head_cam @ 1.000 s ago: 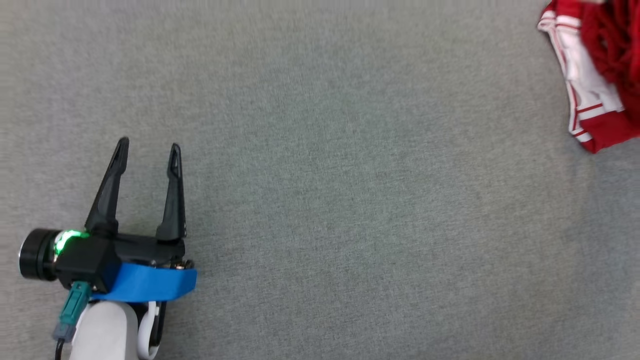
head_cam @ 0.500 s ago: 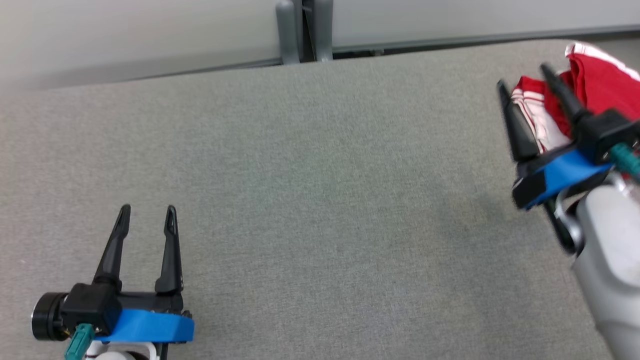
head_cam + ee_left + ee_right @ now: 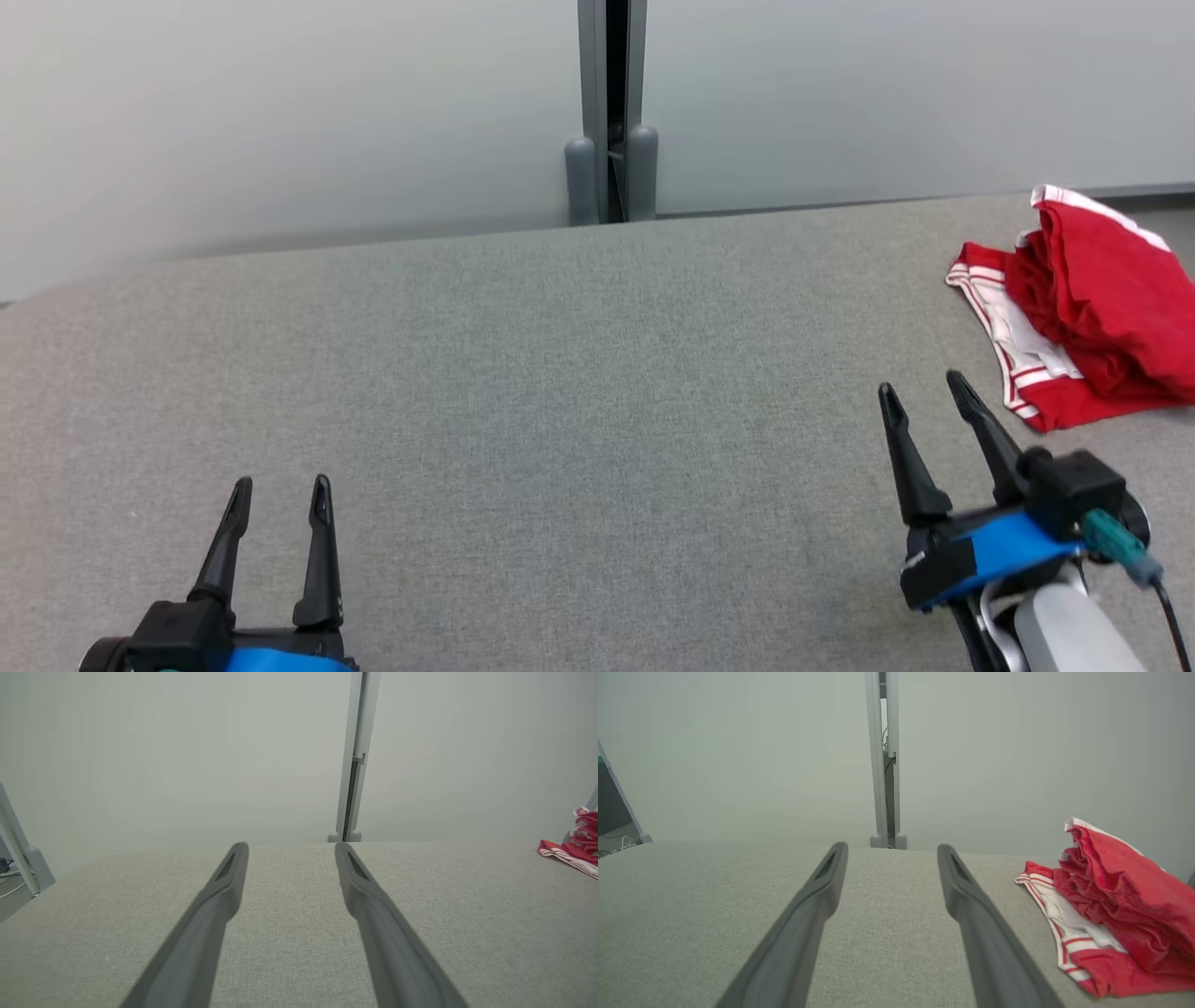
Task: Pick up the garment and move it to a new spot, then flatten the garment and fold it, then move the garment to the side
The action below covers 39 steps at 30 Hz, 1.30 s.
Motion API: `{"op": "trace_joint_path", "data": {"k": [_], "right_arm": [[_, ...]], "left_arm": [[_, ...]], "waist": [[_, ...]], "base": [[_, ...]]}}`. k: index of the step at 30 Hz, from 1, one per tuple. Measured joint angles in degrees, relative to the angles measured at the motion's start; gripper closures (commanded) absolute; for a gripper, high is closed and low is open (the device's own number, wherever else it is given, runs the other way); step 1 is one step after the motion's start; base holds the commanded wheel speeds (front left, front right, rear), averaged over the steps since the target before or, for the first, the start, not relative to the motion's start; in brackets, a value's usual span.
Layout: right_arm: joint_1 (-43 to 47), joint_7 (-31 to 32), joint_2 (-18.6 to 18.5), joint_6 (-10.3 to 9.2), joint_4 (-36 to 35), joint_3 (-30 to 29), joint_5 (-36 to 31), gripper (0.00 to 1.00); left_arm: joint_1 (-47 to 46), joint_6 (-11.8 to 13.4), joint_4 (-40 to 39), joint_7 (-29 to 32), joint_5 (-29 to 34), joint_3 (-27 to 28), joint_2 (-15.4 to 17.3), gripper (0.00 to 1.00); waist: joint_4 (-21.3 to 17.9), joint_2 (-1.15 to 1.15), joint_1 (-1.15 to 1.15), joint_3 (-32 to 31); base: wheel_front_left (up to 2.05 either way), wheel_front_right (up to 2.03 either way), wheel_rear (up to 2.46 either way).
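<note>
The garment (image 3: 1092, 299) is red with white striped trim, lying in a folded heap at the far right of the grey table (image 3: 579, 392). The right wrist view has the garment (image 3: 1115, 914) at its right, and the garment (image 3: 572, 847) sits at the right edge of the left wrist view. My right gripper (image 3: 922, 394) stands open over the table at the lower right, a short way in front and left of the heap, holding nothing. My left gripper (image 3: 280, 490) is open at the lower left, far from the cloth, with nothing between its fingers.
A pale partition wall (image 3: 280, 121) with a grey vertical post (image 3: 611, 112) runs along the table's far edge. Another partition leg (image 3: 23, 854) stands past the table's left end.
The head camera has tilted up, bringing the back wall and the right gripper into view. The right gripper has drawn back from the garment toward the near edge. Both grippers stay open.
</note>
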Motion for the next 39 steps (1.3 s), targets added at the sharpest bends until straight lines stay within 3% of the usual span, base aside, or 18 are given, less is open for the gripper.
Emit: {"op": "trace_joint_path", "data": {"k": [16, 36, 37, 39], "right_arm": [[10.1, 0.0, 7.21, -0.01, -4.71, -6.97, -1.66, 0.0], [11.42, 0.0, 8.87, -0.01, -5.77, -8.77, -2.97, 0.0], [11.43, 0.0, 8.91, -0.01, -5.77, -8.77, -2.97, 1.0], [11.49, 0.0, 8.92, -0.01, -5.33, -8.72, -2.97, 1.0]], "left_arm": [[1.83, 0.47, 1.32, 0.01, -1.54, 0.23, -0.11, 0.0], [2.05, 0.0, 1.58, 0.0, -2.29, -0.14, -0.11, 0.0], [2.1, -0.02, 1.64, 0.01, -2.4, -0.19, -0.12, 1.0], [2.21, -0.02, 2.08, 0.09, -2.53, -0.26, -0.19, 1.0]], "waist": [[1.31, 0.0, 0.01, -3.66], [1.73, 0.0, 0.02, -3.96], [1.7, 0.0, 0.02, -3.97], [1.68, 0.0, 0.02, -3.99]], "base": [[0.0, 0.0, 0.0], [0.0, 0.0, 0.0], [0.0, 0.0, 0.0], [0.0, 0.0, 0.0]]}}
